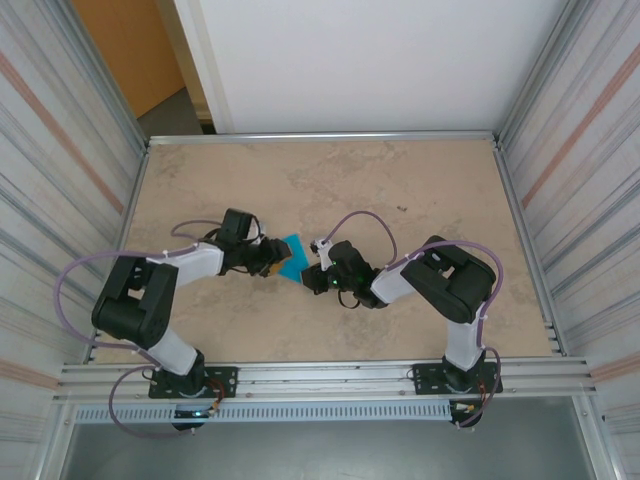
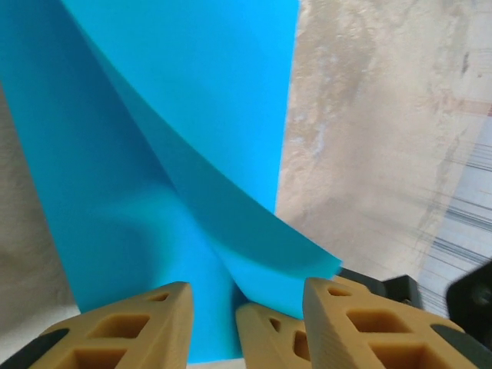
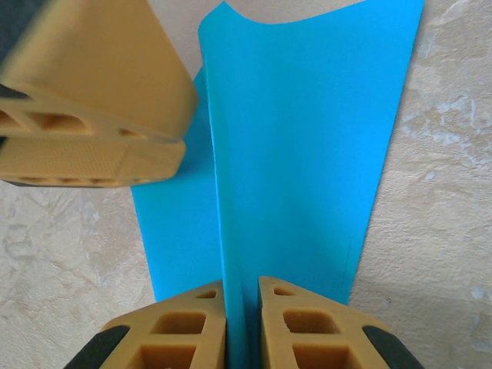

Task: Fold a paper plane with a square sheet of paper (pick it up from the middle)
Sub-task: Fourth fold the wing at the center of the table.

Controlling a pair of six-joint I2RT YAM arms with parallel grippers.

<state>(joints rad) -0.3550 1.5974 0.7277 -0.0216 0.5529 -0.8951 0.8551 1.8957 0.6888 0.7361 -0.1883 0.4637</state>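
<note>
Pinching the square sheet of paper (image 3: 307, 138): neither hand.

One sheet of paper (image 1: 293, 257), one table (image 1: 400, 190), two arms (image 1: 150, 300) (image 1: 450, 280)

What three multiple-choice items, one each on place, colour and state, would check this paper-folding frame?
1. Where does the square sheet of paper lie?
A) between the two grippers, mid-table
B) at the table's far right corner
C) hanging off the table's near edge

2. What colour is the sheet?
A) white
B) red
C) turquoise-blue

3. How does the right gripper stand?
A) wide open over bare table
B) slightly open around a raised fold of the sheet
C) shut on nothing

Key:
1 A: the top view shows it on the table, between the left gripper and the right gripper.
2 C: both wrist views show plain turquoise-blue.
3 B: the right wrist view shows its fingers slightly apart around an upright fold.
</note>
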